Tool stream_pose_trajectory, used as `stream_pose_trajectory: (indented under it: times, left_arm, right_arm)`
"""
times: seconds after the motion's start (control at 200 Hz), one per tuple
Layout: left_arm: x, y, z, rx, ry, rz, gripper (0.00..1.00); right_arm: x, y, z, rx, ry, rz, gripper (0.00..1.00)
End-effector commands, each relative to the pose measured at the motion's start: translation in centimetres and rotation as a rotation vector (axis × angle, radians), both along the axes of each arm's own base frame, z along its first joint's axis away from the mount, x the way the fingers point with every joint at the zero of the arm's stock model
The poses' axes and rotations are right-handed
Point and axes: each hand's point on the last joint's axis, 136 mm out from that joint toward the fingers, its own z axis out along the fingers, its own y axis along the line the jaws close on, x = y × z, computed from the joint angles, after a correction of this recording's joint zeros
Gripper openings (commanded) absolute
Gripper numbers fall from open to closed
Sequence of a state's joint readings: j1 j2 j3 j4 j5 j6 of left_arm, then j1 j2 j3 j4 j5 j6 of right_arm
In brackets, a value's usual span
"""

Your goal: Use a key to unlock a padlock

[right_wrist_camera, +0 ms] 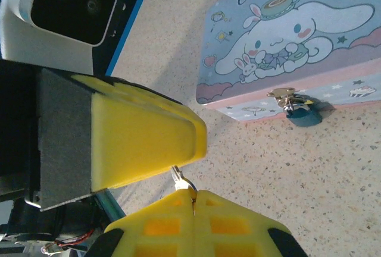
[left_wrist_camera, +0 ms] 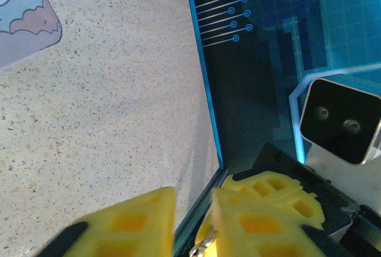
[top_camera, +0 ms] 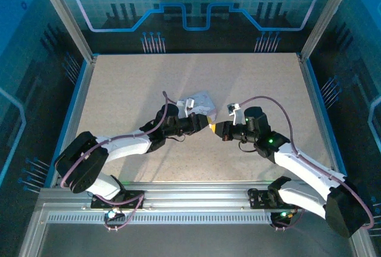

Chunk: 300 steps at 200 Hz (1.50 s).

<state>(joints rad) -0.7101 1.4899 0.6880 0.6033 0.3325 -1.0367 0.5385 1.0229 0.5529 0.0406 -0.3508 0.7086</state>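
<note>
The two arms reach inward over the speckled beige table (top_camera: 119, 84) and meet near its middle. The left gripper (top_camera: 204, 124) and right gripper (top_camera: 216, 129) point at each other, yellow tips almost touching; the left is slightly open, the right shut. A pale tin (top_camera: 200, 100) lies just behind the left gripper, set at an angle. A green light (top_camera: 271, 140) glows on the right arm. Blue panels wall the table.
</note>
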Motion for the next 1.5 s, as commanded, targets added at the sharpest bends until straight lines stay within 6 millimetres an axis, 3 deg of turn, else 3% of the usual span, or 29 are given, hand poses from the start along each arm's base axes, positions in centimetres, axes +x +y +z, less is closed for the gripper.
stream_pose_trajectory:
  times: [0.0, 0.06, 0.585, 0.98, 1.215, 1.311, 1.436, 1.496]
  left_arm:
    - [0.1, -0.6, 1.9, -0.026, -0.066, -0.019, 0.06]
    - [0.0, -0.4, 2.2, -0.027, -0.076, -0.018, 0.0]
    - [-0.2, -0.3, 2.7, -0.034, -0.096, -0.019, 0.0]
    - [-0.2, -0.4, 2.5, -0.039, -0.09, -0.028, 0.0]
    - [-0.2, -0.3, 2.5, -0.03, -0.099, -0.029, 0.0]
    - [0.0, -0.1, 2.6, -0.007, -0.111, -0.026, 0.15]
    - [0.9, 0.9, 2.5, 0.069, -0.125, -0.011, 0.48]
    - [1.8, 1.6, 2.6, 0.122, -0.136, 0.007, 0.56]
  right_arm:
    - [-0.7, 1.1, 0.3, 0.048, 0.006, 0.052, 0.0]
    - [-0.6, 1.2, 0.5, 0.081, 0.014, 0.061, 0.02]
    - [-0.2, 1.2, 0.8, 0.176, 0.046, 0.073, 0.17]
    - [0.3, 1.3, 1.1, 0.19, 0.039, 0.065, 0.16]
    - [0.3, 0.9, 0.4, 0.161, 0.046, 0.045, 0.03]
    - [0.1, 0.4, -0.2, 0.125, 0.058, 0.033, 0.0]
    - [-0.1, -0.6, -1.2, 0.048, 0.071, 0.011, 0.0]
    - [-0.3, -1.2, -1.9, -0.002, 0.075, 0.001, 0.0]
